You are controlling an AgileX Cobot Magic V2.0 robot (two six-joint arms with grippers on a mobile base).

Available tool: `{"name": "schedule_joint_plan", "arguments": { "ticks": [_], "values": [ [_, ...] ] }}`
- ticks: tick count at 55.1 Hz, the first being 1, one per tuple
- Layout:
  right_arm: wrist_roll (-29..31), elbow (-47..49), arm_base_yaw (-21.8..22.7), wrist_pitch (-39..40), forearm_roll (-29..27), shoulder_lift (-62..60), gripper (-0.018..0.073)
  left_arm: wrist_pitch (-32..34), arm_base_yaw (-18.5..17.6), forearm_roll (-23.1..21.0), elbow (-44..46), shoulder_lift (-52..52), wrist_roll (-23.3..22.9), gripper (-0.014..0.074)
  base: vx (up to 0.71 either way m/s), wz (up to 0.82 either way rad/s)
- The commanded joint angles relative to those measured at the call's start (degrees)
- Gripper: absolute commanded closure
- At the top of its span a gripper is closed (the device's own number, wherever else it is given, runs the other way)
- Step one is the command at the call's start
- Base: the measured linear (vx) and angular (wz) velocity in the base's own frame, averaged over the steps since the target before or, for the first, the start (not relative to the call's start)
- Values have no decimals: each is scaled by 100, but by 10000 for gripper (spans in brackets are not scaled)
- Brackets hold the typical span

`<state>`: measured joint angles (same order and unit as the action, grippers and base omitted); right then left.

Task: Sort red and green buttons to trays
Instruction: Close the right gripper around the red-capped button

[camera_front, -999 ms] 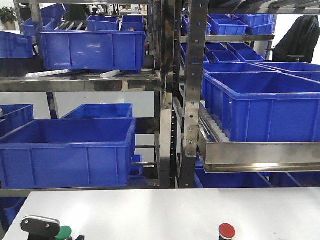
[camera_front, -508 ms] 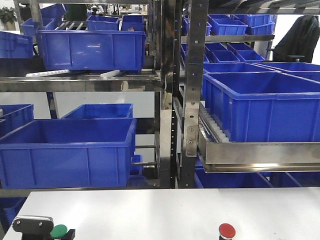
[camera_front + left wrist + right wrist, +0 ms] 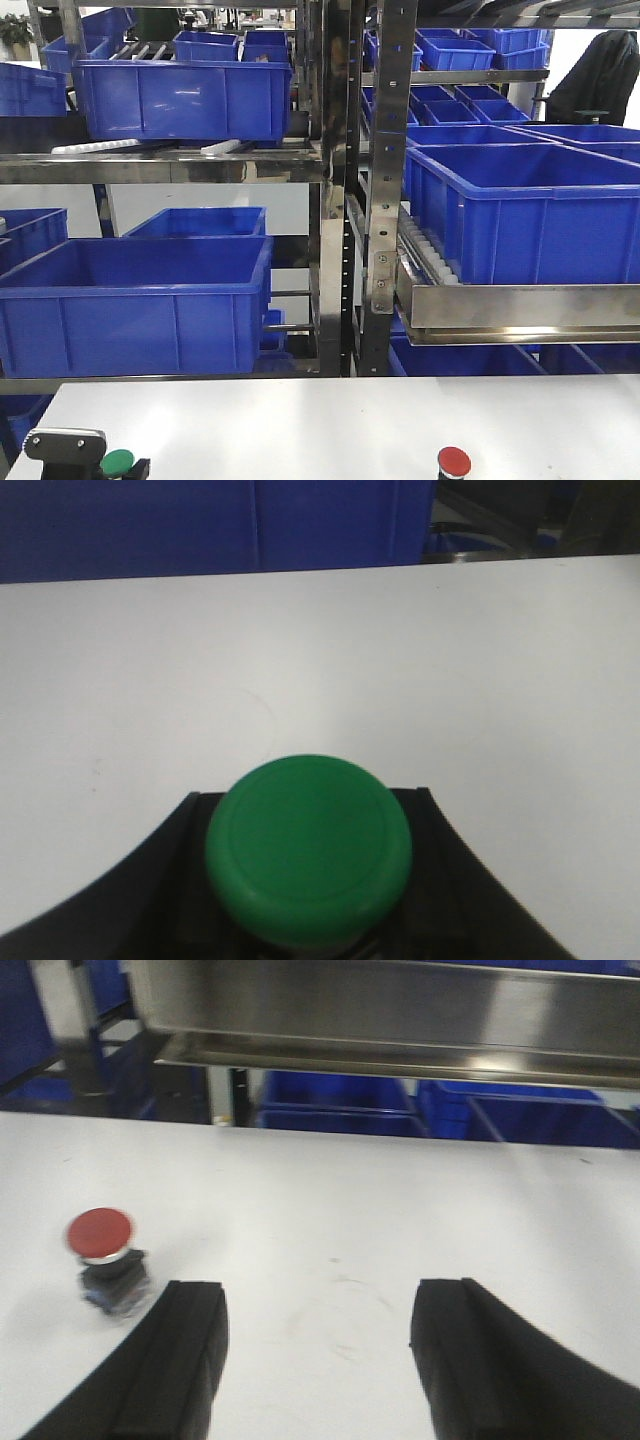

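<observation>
Where the left wrist camera looked down its own jaws, the green button (image 3: 310,850) filled the lower middle of the view, glossy round cap uppermost and base hidden beneath it. Left gripper (image 3: 310,800): black fingers (image 3: 140,910) set close against the button on either side, jaws closed about it. White worktop (image 3: 320,660) beyond. The front view placed this pair at the near left corner of the worktop, the cap just right of the gripper's grey housing.

Right gripper (image 3: 320,1350): jaws spread wide, nothing between them, hanging low over the worktop. Whether the fingertips touched the surface could not be told. Red button (image 3: 105,1255): upright on the worktop on its dark blocky base, just ahead of and outside one finger (image 3: 175,1370), apart from it. In the front view it sat at the near edge, right of centre, well apart from the green button.

Behind the worktop stood steel racks (image 3: 385,200) carrying blue crates (image 3: 135,300) — one large crate low on the left, another on a roller shelf at the right, smaller ones on the upper shelves. Dark garment (image 3: 605,70): hung at the far upper right.
</observation>
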<state>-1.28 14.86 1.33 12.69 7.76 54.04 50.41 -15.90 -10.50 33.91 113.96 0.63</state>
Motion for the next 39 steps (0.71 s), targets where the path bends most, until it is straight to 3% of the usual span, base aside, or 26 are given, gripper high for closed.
{"name": "schedule_joint_plan", "arguments": {
  "ticks": [1,10,21,39],
  "values": [
    [-54,202,-354,1194,332,463,90,418,-32,-45,96,-448,139,603,0,0],
    [-65,202,-955,2345,402,1790,88,267,-32,-45,96,-648,188,602,0,0],
    [-44,231,-1071,3908,296,3475,45,157,-32,-45,96,-827,203,602,0,0],
    [95,1216,-1153,4123,192,5022,-57,12,-32,-40,96,-827,203,599,0,0]
  ]
}}
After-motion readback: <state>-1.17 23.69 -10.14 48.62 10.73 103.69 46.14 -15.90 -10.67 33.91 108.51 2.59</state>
